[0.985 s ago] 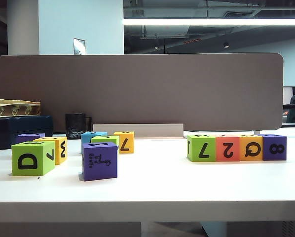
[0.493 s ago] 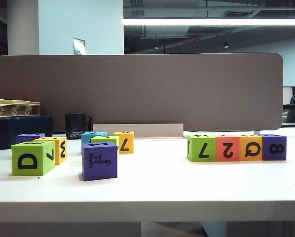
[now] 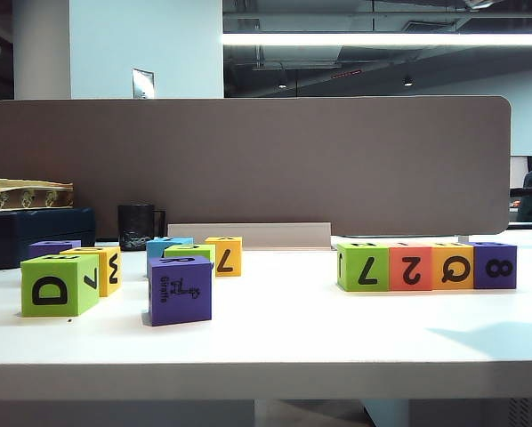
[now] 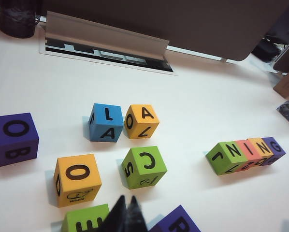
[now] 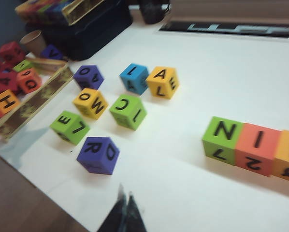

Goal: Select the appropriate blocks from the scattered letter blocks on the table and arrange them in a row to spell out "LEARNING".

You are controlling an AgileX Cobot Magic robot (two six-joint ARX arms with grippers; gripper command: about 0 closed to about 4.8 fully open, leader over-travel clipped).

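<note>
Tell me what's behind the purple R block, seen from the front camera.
Behind the purple R block stand a green block, partly covered, a blue block and a yellow-orange block. The green block's front face stays hidden.

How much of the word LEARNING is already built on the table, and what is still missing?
Done: a touching row of four blocks shows N, I, N, G on top. In hand: nothing; the left gripper and right gripper are shut and empty above the table. Left: L, E, A, R; the green E block, purple R block and blue block still lie scattered.

Four-block row (image 3: pixel 426 265) right, scattered blocks (image 3: pixel 128 276) left — white table (image 3: pixel 275 338)
</note>
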